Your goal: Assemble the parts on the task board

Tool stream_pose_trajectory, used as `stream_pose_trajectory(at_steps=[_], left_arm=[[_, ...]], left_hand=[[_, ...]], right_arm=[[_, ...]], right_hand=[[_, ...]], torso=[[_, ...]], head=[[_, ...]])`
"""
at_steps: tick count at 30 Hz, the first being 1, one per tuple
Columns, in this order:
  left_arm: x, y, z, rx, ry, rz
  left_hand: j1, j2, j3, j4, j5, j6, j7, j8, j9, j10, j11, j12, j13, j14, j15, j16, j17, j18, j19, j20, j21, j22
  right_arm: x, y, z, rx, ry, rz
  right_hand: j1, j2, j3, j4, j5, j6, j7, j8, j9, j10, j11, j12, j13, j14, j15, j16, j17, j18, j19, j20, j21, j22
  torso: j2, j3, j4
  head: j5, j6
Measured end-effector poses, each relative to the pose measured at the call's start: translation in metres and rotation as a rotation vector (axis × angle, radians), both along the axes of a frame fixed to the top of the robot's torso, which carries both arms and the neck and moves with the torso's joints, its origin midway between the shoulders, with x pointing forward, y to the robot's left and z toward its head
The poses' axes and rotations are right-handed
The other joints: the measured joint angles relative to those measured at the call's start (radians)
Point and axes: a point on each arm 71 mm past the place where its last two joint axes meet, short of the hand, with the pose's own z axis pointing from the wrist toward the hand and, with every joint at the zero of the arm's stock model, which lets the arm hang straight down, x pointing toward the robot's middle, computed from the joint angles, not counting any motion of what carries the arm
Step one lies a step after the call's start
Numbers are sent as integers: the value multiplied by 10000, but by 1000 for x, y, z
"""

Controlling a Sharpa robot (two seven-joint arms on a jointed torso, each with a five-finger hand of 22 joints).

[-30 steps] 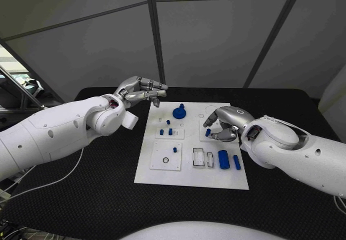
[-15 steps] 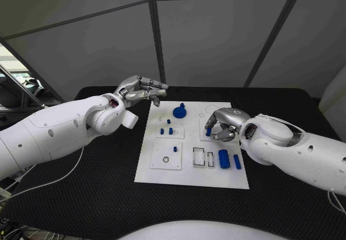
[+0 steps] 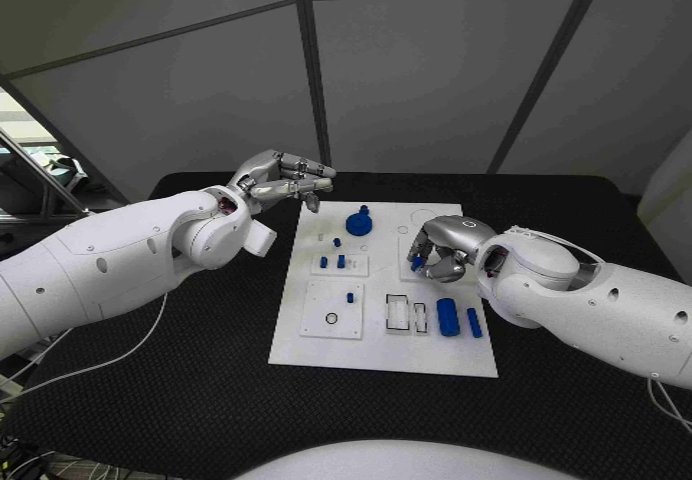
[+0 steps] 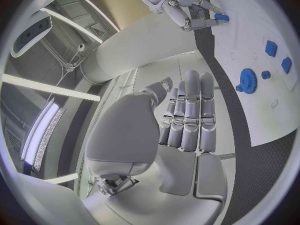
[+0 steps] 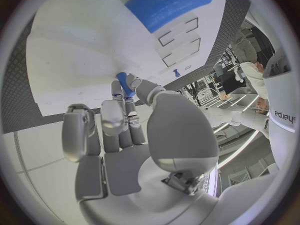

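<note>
While the small blue peg point(image 3: 415, 264) sat pinched between the fingertips point(image 5: 118, 89) of my right hand point(image 3: 444, 250), it still stood on the task board point(image 3: 378, 350), in the small raised plate on the board's right side. I judged the pick-up step was in hand; next I would need to lift the peg off the plate, though I could not see the hole under the fingers. Nearer than the fingers lay a blue cylinder point(image 3: 447, 318) and a thinner blue bar point(image 3: 473, 323), beside two rectangular slots point(image 3: 405, 314). Further off stood the blue gear point(image 3: 359, 224). My left hand point(image 3: 281, 182) hovered off the board's far corner, fingers loosely curled and holding nothing, clear of the work.
</note>
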Motion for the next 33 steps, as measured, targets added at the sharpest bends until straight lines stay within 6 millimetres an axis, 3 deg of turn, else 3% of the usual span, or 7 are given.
stream_pose_trajectory(at_steps=[5,6,18,26,33], left_arm=[[0,0,0,3,2,6],[0,0,0,3,2,7],[1,2,-1,25,19,46],[1,3,-1,39,41,68],[1,3,-2,39,55,59]], left_hand=[[0,0,0,0,0,0,0,0,1,0,0,0,4,0,0,0,-3,0,0,0,-41,-7],[0,0,0,0,0,0,0,0,6,0,0,0,15,0,0,0,-9,0,0,0,-77,-25],[0,0,0,0,0,0,0,0,11,0,0,0,17,0,0,0,-10,0,0,0,-77,-39],[0,0,-29,-29,0,0,0,0,10,0,0,0,25,0,0,-42,-9,1,0,0,-77,-39],[0,0,-28,-28,0,0,0,0,9,0,0,0,25,0,0,-41,-8,1,0,0,-77,-38]], right_arm=[[0,0,0,-5,-15,-35],[0,-1,0,-3,-23,-48],[-7,-3,8,449,-321,-81],[-15,2,34,1662,-659,-13],[-25,20,44,2445,-533,394]], right_hand=[[-67,64,2,108,-1,197,-86,13,17,197,-91,0,-1,-1,-73,89,96,-27,-19,-60,130,0],[-81,76,-5,118,-2,260,-96,51,19,269,-117,0,-2,20,-94,117,130,-165,-4,-75,139,-1],[-210,154,-84,306,-38,410,-90,167,42,566,-210,0,24,34,-179,232,231,-164,-4,-149,292,-2],[-207,158,-86,306,-39,413,-87,164,42,583,-228,0,23,34,-178,232,233,-164,-4,-149,319,-2],[-179,184,-87,305,-40,415,-86,150,42,583,-228,0,22,33,-178,232,238,-163,-4,-148,319,-3]], torso=[[-2,-1,-1],[-2,-1,-2],[-11,0,-1],[-22,-4,-1],[-20,-12,17]], head=[[-6,-24],[-6,-33],[13,-42],[32,-16],[116,-26]])
